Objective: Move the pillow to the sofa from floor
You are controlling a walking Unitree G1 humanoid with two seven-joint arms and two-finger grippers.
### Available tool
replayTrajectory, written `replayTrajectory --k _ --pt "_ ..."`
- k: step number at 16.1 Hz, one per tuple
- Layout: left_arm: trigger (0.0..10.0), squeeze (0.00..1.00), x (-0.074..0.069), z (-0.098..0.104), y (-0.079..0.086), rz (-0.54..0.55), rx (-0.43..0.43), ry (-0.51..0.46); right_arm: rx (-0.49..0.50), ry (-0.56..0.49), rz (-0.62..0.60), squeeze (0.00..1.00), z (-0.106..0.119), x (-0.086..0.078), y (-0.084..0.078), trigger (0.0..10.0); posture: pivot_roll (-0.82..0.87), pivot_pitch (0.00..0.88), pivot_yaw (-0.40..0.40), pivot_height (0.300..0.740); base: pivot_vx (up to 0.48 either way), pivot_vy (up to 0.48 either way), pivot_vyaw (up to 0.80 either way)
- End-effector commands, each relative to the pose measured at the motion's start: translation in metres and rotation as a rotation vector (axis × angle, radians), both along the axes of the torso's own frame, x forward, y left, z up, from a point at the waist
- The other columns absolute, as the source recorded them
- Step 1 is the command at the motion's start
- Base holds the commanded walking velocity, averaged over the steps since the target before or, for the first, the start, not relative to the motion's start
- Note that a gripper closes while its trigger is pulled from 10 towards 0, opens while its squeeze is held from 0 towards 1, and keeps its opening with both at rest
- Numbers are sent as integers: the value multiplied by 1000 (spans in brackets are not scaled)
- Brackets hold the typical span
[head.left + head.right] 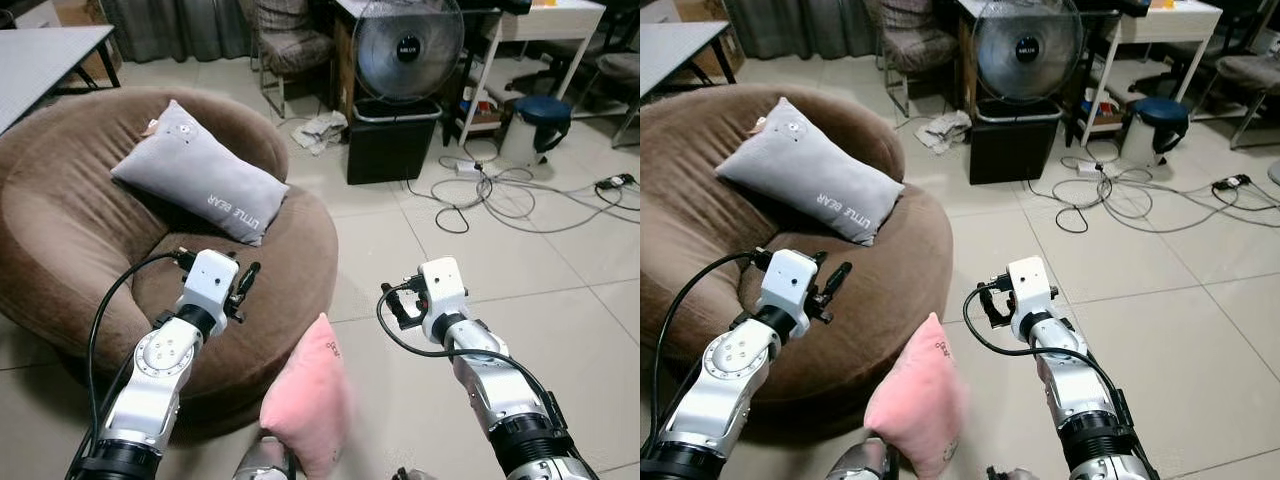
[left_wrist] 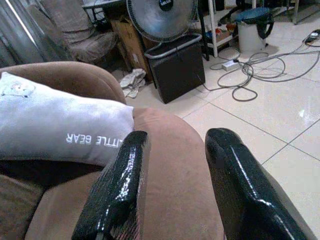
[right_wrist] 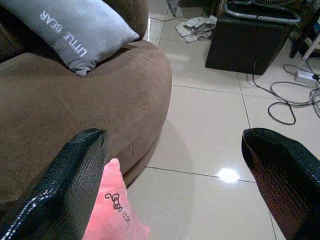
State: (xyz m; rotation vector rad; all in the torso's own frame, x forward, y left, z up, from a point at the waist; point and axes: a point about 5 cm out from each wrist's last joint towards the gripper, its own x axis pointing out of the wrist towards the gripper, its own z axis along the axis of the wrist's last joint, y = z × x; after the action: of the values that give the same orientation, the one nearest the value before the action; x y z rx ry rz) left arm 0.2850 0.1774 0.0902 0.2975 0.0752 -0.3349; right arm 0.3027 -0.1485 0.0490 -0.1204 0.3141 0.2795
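A pink pillow (image 1: 305,400) stands on end by the front foot of the round brown sofa (image 1: 60,230), low between my two arms, and looks blurred. In the right wrist view the pink pillow (image 3: 112,210) lies below the open right gripper (image 3: 175,137), apart from both fingers. The right gripper (image 1: 398,300) hangs over the tile floor just right of the pillow. My left gripper (image 1: 245,283) is open over the sofa's seat edge, and the left wrist view shows nothing between its fingers (image 2: 125,175). A grey "Little Bear" pillow (image 1: 200,170) rests on the sofa.
A fan (image 1: 405,45) sits on a black box (image 1: 390,140) beyond the sofa. Cables (image 1: 500,190) sprawl over the tiles to the right, near a blue-topped bin (image 1: 535,125). A crumpled cloth (image 1: 320,130), a chair (image 1: 290,45) and white tables (image 1: 545,20) stand at the back.
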Motion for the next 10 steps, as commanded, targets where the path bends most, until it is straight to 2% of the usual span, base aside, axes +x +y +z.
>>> replayTrajectory --k 1,5,10 --pt "10000 0 2 1 -1 -2 9 -4 1 1 0 0 1 -1 -1 10000 114 0 5 666 0 0 0" --pt "10000 0 6 3 -4 -30 12 -6 6 -6 -23 0 2 -1 -3 10000 102 0 19 632 0 0 0" --pt "10000 0 10 5 -8 -62 8 -8 10 -14 -46 0 2 -2 -6 10000 78 0 44 628 0 0 0"
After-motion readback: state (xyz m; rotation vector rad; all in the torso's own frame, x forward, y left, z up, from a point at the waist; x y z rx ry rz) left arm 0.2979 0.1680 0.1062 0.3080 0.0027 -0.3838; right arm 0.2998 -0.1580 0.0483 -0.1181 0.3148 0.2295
